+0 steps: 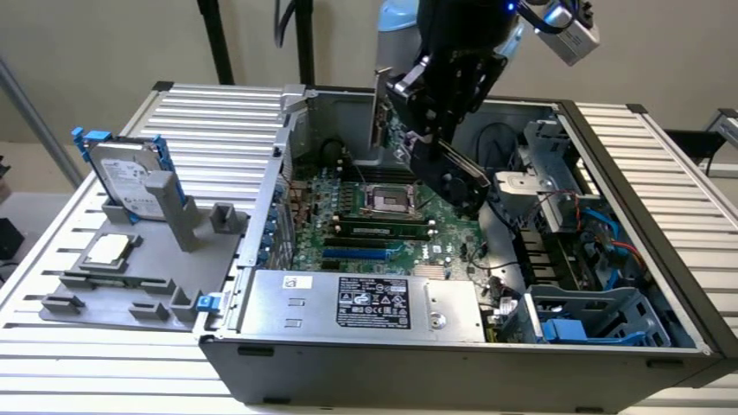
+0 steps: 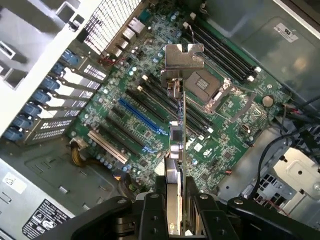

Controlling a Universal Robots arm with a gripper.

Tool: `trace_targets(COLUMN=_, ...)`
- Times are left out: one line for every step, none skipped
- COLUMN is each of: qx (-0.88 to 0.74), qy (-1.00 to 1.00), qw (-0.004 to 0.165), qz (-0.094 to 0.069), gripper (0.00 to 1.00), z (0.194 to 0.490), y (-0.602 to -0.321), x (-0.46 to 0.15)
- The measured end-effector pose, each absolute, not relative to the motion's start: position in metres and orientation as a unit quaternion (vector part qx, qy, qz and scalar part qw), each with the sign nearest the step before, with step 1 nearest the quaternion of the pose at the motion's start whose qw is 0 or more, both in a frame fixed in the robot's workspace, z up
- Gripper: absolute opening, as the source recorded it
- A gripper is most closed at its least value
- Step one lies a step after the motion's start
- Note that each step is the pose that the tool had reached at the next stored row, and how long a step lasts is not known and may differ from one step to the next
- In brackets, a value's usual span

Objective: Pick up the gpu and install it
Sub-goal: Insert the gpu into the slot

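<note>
My gripper (image 1: 448, 99) hangs over the open computer case (image 1: 289, 156), shut on the gpu (image 1: 402, 131). The card is held on edge, well above the motherboard (image 1: 375, 220), with its silver metal bracket (image 1: 378, 108) toward the case's back wall. In the wrist view the gpu (image 2: 176, 145) runs edge-on out from between my fingers (image 2: 150, 212), ending in the bracket (image 2: 183, 56). Below it lie the motherboard's expansion slots, among them a long blue slot (image 2: 141, 118), and the processor socket (image 2: 204, 84). The card touches no slot.
A silver hard drive with blue rails (image 1: 124, 177) stands in a grey holder (image 1: 138, 277) at the exterior view's left, with a processor chip (image 1: 106, 251) beside it. The power supply (image 1: 363, 303) fills the case front. Drive cages and cables (image 1: 576, 225) crowd the exterior view's right.
</note>
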State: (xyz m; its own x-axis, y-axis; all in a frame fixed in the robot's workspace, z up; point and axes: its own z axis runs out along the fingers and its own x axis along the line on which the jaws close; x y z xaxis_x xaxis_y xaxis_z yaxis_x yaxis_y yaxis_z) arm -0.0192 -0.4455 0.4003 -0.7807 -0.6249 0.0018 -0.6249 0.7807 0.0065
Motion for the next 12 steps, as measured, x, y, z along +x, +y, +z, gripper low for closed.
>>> trace_targets(qx=0.34, qy=-0.941, qw=0.001, qz=-0.003, gripper=0.27, z=0.399, y=-0.445, x=-0.019)
trace_targets(qx=0.348, qy=-0.937, qw=0.001, qz=-0.002, gripper=0.27, z=0.398, y=-0.445, x=-0.019)
trace_targets(qx=0.357, qy=-0.934, qw=0.0, qz=-0.002, gripper=0.27, z=0.397, y=-0.445, x=-0.019)
trace_targets(qx=0.366, qy=-0.931, qw=0.0, qz=-0.002, gripper=0.27, z=0.396, y=-0.445, x=-0.019)
trace_targets(qx=0.374, qy=-0.928, qw=-0.001, qz=-0.002, gripper=0.27, z=0.395, y=-0.445, x=-0.019)
trace_targets(qx=0.382, qy=-0.924, qw=-0.001, qz=-0.002, gripper=0.27, z=0.395, y=-0.445, x=-0.019)
trace_targets(qx=0.39, qy=-0.921, qw=-0.002, qz=-0.001, gripper=0.27, z=0.394, y=-0.445, x=-0.019)
trace_targets(qx=0.399, qy=-0.917, qw=-0.002, qz=-0.001, gripper=0.27, z=0.393, y=-0.445, x=-0.019)
trace_targets(qx=0.407, qy=-0.913, qw=-0.003, qz=-0.001, gripper=0.27, z=0.392, y=-0.445, x=-0.019)
trace_targets(qx=0.416, qy=-0.91, qw=-0.003, qz=-0.001, gripper=0.27, z=0.391, y=-0.445, x=-0.019)
trace_targets(qx=0.424, qy=-0.906, qw=-0.003, qz=-0.001, gripper=0.27, z=0.39, y=-0.445, x=-0.019)
trace_targets(qx=0.432, qy=-0.902, qw=-0.004, qz=-0.001, gripper=0.27, z=0.389, y=-0.445, x=-0.019)
